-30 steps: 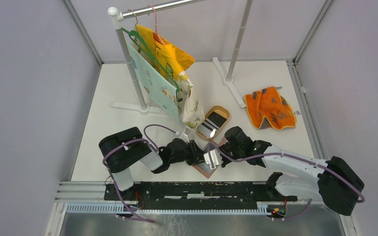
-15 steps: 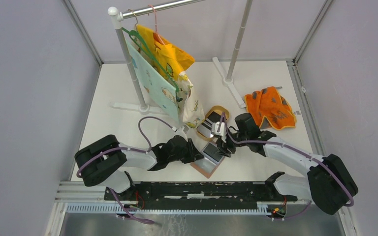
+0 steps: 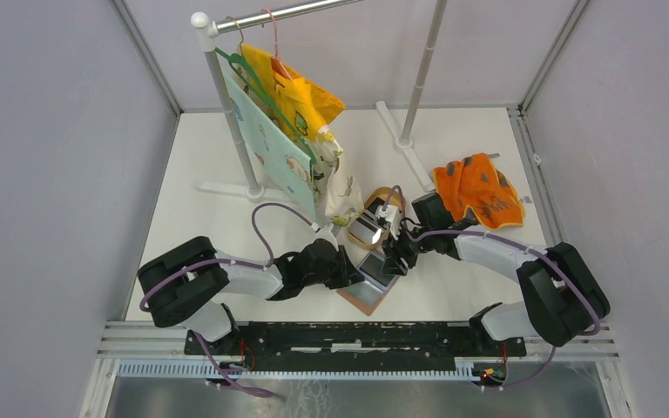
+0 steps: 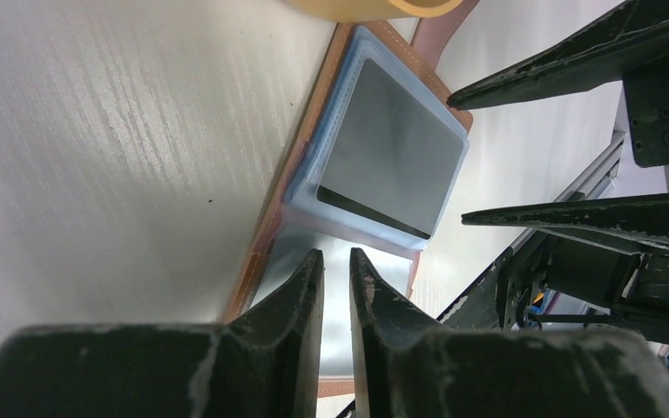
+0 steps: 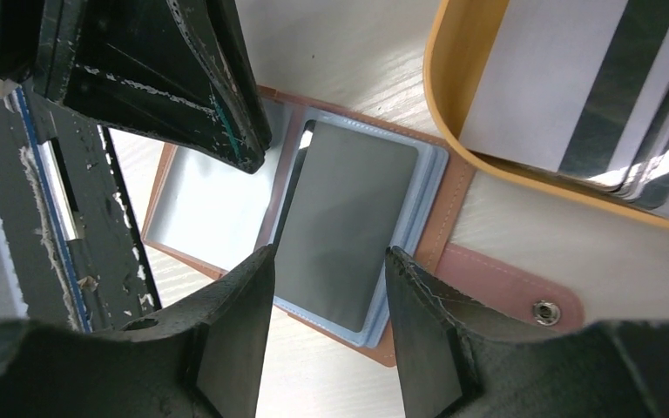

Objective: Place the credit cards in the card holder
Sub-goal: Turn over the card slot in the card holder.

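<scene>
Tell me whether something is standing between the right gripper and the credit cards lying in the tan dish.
Nothing visible does. The right gripper hangs open over the card holder, and the credit cards lie uncovered in the dish just beside it. Only the dish's low rim lies on the way.

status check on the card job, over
Right gripper open over card holder. Left gripper near shut against it, grip unclear. Grey card in a sleeve; more cards wait in tan dish.
</scene>
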{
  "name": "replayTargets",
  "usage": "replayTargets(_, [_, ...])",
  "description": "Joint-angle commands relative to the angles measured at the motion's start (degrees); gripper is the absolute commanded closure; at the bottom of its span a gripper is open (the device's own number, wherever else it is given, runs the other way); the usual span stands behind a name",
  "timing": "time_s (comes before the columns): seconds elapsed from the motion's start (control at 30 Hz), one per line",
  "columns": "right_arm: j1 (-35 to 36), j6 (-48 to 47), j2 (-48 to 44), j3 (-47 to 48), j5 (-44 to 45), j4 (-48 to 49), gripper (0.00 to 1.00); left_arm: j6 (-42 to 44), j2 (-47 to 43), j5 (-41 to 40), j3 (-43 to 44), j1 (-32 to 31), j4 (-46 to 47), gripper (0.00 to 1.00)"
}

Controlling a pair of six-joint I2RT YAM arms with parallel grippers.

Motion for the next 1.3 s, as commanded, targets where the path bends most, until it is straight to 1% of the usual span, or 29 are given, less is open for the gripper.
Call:
replayTargets(0.0, [-0.5,2.2,1.7,2.7,-2.2,-0.7,0.45,3.3,0.8,-1.8,1.8,-0.4,-1.8,0.77])
replayTargets(0.33, [-1.3,3.4,2.6,2.9,1.4,0.0,0.42,3.7,1.1,-2.1,2.1,-0.5,-2.2,0.77])
replayTargets(0.47, [-1.4,3.4,3.4,2.9,0.9,-0.3,0.42,3.8,1.2,-2.1,2.3,-0.5,-2.3,0.77])
replayTargets(0.7, [-1.4,3.7,4.6,3.3,-1.8,-1.1,0.43,3.9,1.4,-2.2,2.6,-0.4,-2.4,0.77])
replayTargets(1.03, [-2.4,4.2,4.4,3.7,-7.8,-1.4,0.5,4.3,1.1,-2.8,3.1,-0.4,-3.7,0.78])
replayTargets(1.27, [-3.2,4.1,4.2,3.8,-10.0,-1.5,0.51,4.9,0.9,-3.3,3.7,-0.4,-4.9,0.78])
